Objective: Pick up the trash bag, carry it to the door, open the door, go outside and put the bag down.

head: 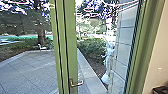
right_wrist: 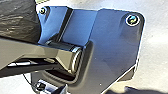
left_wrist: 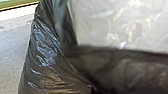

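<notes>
Left wrist view: trash bag (left_wrist: 43, 53), near left gripper; likely soft, slippery; best taken by neck. Opening, hold: cannot tell.

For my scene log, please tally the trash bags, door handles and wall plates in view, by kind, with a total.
Trash bag: 1
Door handle: 1
Wall plate: 1
Total: 3

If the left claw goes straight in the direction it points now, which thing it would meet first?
Probably the dark trash bag, which looms large and near in the left wrist view. The gap, if any, I cannot judge.
</notes>
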Tool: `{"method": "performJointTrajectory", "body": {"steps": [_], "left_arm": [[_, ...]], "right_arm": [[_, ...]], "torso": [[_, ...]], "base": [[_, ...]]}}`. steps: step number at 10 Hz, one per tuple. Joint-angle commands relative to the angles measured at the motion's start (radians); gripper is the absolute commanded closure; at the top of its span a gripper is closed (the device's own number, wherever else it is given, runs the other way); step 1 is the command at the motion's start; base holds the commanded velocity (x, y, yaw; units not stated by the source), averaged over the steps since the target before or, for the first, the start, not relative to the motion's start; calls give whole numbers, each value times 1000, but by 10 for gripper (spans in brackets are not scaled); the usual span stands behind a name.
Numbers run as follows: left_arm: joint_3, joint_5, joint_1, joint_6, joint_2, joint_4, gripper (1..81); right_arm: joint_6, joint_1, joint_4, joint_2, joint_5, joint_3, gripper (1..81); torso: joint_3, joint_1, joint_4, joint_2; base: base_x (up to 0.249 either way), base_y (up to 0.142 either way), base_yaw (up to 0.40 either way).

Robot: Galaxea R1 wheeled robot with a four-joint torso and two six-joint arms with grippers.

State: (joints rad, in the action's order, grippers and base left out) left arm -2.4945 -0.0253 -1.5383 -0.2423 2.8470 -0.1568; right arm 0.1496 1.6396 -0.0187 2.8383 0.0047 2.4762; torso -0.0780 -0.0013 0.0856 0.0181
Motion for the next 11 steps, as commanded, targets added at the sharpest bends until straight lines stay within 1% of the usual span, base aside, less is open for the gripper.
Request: {"method": "performJointTrajectory", "body": {"steps": [1,5,11], "left_arm": [[5,-53,62,-9,-12,10,811],[-15,-53,63,-9,-12,11,811],[-17,-53,63,-9,-6,19,811]], "right_arm": [[4,-53,10,-15,-54,-8,10],[4,-51,10,-15,-52,-10,10],[4,-49,10,-12,-52,-7,10]], "torso": [[0,1,0,0],[0,1,0,0],[0,1,0,0]], "base": [[0,0,185],[0,0,185],[0,0,185]]}}
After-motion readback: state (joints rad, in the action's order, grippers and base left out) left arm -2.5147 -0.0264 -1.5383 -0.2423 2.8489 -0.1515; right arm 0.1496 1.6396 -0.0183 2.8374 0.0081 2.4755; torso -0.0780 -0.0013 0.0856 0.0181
